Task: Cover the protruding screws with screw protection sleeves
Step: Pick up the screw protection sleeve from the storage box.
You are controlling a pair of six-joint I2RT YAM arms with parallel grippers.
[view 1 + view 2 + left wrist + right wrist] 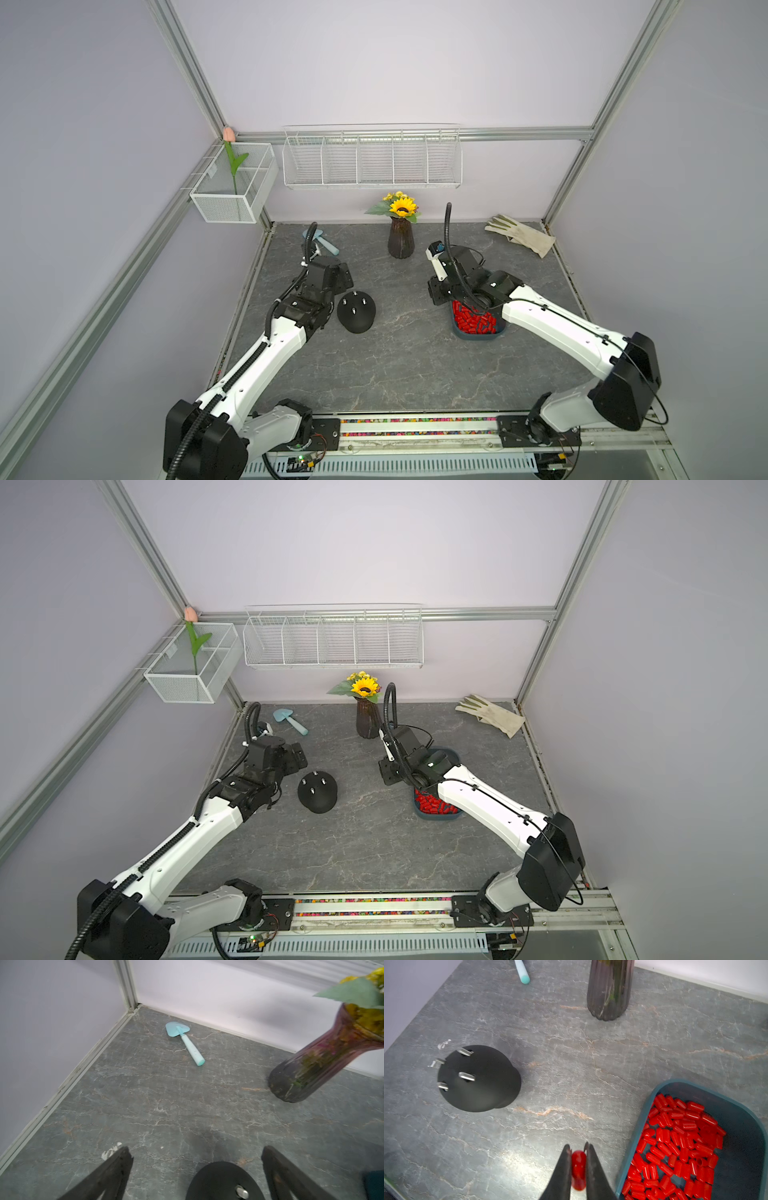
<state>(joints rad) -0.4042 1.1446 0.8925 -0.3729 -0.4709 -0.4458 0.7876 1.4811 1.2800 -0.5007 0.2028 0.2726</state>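
The black dome [356, 311] lies left of centre on the table, with several bare silver protruding screws [466, 1076] sticking out of it. A heap of red screw protection sleeves [679, 1147] fills the dark blue tray [741, 1122] right of centre. In the right wrist view my right gripper [577, 1148] is shut on one red sleeve [578, 1165], held over the tabletop just beside the tray's rim. My left gripper [195, 1153] stands wide open by the dome [224, 1182], whose edge and one screw [241, 1191] show between its fingers.
A dark vase of sunflowers [401, 239] stands at the back centre. A light blue trowel [291, 721] lies at the back left and a pale glove [519, 235] at the back right. White wire baskets [372, 160] hang on the back wall.
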